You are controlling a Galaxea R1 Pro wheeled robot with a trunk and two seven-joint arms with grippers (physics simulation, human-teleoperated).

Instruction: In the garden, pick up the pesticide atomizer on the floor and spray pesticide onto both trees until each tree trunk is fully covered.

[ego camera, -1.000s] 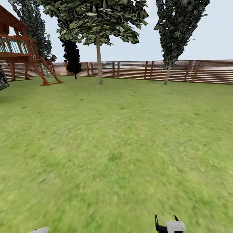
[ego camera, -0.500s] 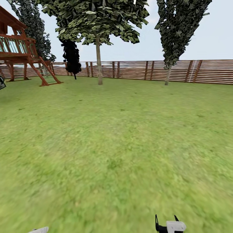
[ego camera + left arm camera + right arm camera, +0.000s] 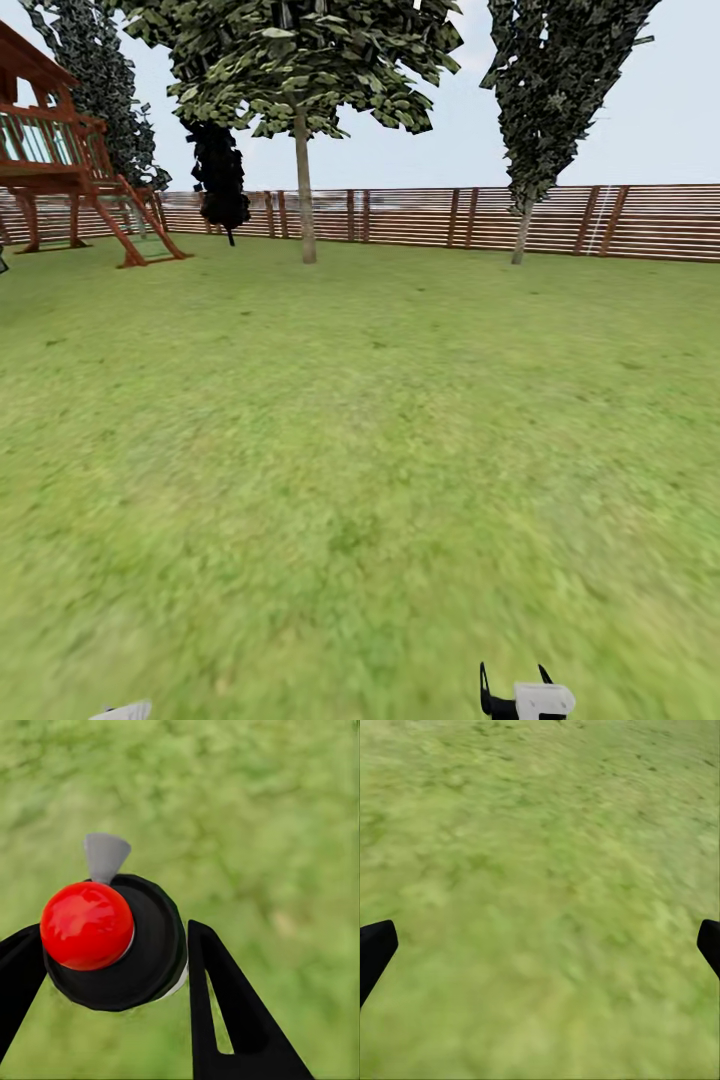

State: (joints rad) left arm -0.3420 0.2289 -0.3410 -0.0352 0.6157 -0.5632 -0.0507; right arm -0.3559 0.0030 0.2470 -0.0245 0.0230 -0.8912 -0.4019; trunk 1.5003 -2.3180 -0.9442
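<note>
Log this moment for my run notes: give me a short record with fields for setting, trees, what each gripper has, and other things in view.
setting: green lawn enclosed by a brown slatted fence
trees: two with pale bare trunks by the fence, the left tree and the right tree, both far across the lawn
left gripper: shut on the atomizer, which has a black body, a red knob and a grey nozzle
right gripper: open, empty, over grass
other: wooden play tower at far left; narrow black tree by the fence
</note>
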